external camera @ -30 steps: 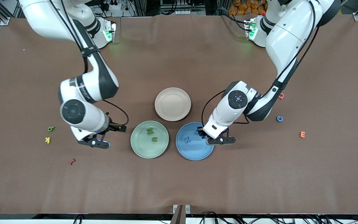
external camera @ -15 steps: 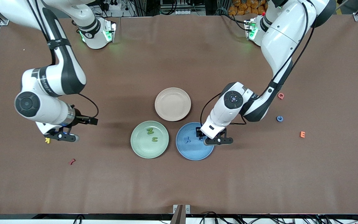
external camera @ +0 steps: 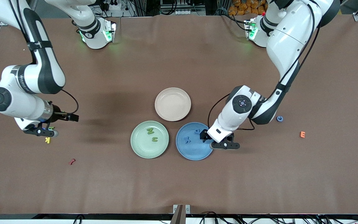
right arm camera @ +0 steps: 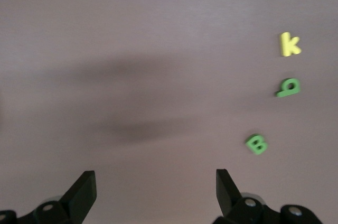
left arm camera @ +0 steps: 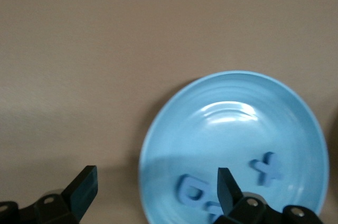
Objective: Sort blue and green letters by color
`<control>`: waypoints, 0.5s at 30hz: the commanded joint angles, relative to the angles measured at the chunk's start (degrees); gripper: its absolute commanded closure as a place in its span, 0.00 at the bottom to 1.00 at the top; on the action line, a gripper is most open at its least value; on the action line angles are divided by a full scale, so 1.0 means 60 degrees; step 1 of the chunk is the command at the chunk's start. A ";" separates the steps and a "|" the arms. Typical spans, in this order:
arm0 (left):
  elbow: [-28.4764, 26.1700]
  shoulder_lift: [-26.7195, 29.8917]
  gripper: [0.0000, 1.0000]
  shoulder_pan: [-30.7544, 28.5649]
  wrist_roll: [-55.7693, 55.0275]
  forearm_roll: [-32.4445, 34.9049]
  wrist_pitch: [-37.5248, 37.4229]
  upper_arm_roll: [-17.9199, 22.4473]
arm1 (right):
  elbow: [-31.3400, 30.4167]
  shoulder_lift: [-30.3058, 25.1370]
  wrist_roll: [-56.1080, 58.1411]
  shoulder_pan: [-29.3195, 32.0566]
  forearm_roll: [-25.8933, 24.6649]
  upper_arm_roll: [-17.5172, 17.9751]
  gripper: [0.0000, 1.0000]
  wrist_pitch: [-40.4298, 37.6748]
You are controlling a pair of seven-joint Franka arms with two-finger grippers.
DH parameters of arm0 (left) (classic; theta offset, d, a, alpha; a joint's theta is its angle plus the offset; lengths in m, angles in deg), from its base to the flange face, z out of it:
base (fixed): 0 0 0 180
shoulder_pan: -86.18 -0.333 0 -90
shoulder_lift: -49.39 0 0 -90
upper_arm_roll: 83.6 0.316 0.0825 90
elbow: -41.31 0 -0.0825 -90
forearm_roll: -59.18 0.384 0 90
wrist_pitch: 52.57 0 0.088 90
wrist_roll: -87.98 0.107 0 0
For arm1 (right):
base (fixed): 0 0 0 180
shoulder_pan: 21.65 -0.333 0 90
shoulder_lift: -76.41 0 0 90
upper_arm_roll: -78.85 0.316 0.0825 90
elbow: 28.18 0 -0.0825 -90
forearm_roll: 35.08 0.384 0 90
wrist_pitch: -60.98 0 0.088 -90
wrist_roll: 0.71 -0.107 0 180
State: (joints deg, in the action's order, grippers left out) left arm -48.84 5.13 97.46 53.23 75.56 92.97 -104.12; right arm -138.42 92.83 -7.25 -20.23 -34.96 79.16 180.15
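Note:
The blue plate [external camera: 193,153] holds a blue X [external camera: 187,140] and a blue letter [external camera: 197,131]. In the left wrist view the plate [left arm camera: 232,129] shows the X [left arm camera: 266,167], a D [left arm camera: 191,191] and part of a third blue piece. My left gripper [external camera: 224,145] [left arm camera: 156,184] hangs open and empty over the plate's rim toward the left arm's end. A blue C [external camera: 279,118] lies on the table. The green plate [external camera: 144,150] holds an N [external camera: 150,131] and a small green letter [external camera: 154,139]. My right gripper [external camera: 40,133] [right arm camera: 154,184] is open over bare table near a green B [right arm camera: 256,143] and a smaller green letter [right arm camera: 288,87].
An empty beige plate [external camera: 172,104] stands farther from the front camera than the two coloured plates. A yellow K [external camera: 47,140] and a dark red piece [external camera: 71,161] lie near the right gripper. An orange E [external camera: 302,134] sits toward the left arm's end.
My left gripper has opened, leaving a blue letter in the blue plate, and drawn back over the rim. The right arm has swung from beside the green plate to the green letters near the K.

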 commanded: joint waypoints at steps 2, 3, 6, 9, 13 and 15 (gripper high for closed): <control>-0.0326 0.0623 0.00 -0.0605 0.1439 -0.0020 -0.1096 -0.0110 | -0.1021 -0.0524 0.1236 0.0949 0.0008 0.0124 0.00 0.0820; -0.0326 0.0711 0.00 -0.0722 0.1717 -0.0064 -0.1359 -0.0139 | -0.1109 -0.0524 0.1338 0.1023 0.0008 0.0124 0.00 0.0952; -0.0370 0.0974 0.00 -0.1045 0.2479 -0.0166 -0.1976 -0.0212 | -0.1358 -0.0510 0.1573 0.1155 0.0008 0.0110 0.00 0.1392; -0.0764 0.1296 0.00 -0.1644 0.2934 -0.0181 -0.2182 -0.0563 | -0.1622 -0.0422 0.1967 0.1389 -0.0022 0.0110 0.00 0.2021; -0.1598 0.1736 0.00 -0.2903 0.3402 -0.0167 -0.2182 -0.1455 | -0.2105 -0.0364 0.2422 0.1609 -0.0036 0.0110 0.00 0.2944; -0.2082 0.2043 0.00 -0.3693 0.3812 -0.0167 -0.2182 -0.1968 | -0.2209 -0.0174 0.2700 0.1769 -0.0094 0.0110 0.00 0.3383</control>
State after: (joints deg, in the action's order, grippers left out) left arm -52.17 11.35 85.11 70.85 75.54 79.89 -109.28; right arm -147.75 92.00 5.16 -12.05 -34.98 79.07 194.59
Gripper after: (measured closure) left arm 0.000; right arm 0.000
